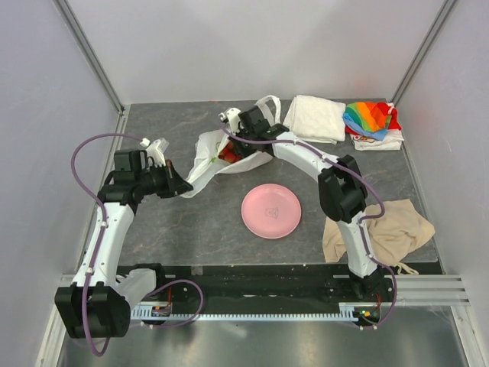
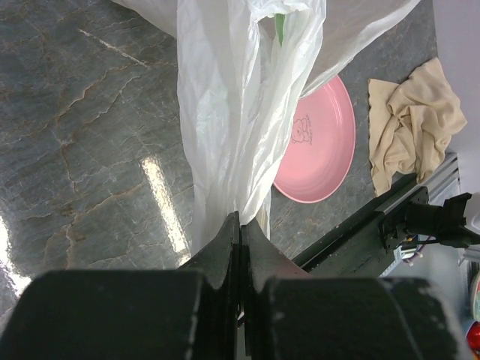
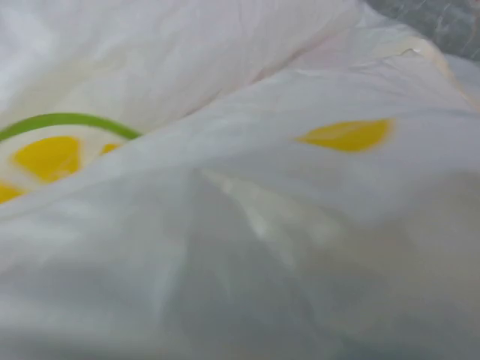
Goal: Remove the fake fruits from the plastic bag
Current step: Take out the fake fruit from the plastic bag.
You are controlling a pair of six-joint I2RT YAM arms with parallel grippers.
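Note:
The plastic bag (image 1: 208,157) lies crumpled at the table's back middle, its mouth facing up. My left gripper (image 1: 182,184) is shut on the bag's near-left corner, and in the left wrist view its jaws (image 2: 241,222) pinch the stretched film (image 2: 240,105). My right gripper (image 1: 236,146) reaches into the bag's mouth from the right. A red fake fruit (image 1: 226,152) shows in the open mouth beside it. In the right wrist view, white film with yellow and green print (image 3: 247,150) fills the frame and hides the jaws. Other fruits are hidden.
A pink plate (image 1: 270,211) lies in front of the bag, also in the left wrist view (image 2: 322,142). A folded white cloth (image 1: 315,117) and a rainbow cloth (image 1: 370,118) sit at the back right. A beige cloth (image 1: 390,229) lies near the right arm's base.

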